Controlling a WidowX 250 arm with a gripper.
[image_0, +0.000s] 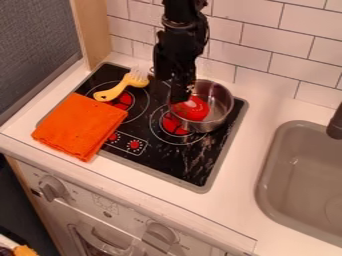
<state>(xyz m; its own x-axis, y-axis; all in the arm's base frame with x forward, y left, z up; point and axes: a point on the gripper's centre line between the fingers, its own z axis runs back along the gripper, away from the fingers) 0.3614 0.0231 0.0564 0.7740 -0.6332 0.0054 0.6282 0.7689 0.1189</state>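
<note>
Directly under the gripper tip, in the pot, an object. Pot on the right rear of the cooktop. Left of the tip, on the cooktop, a brush; left and nearer the front, a cloth, partly on the counter. Well to the right, the sink; behind, the wall.

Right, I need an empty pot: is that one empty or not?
Not empty: in the pot a red thing shows, beside the gripper.
</note>
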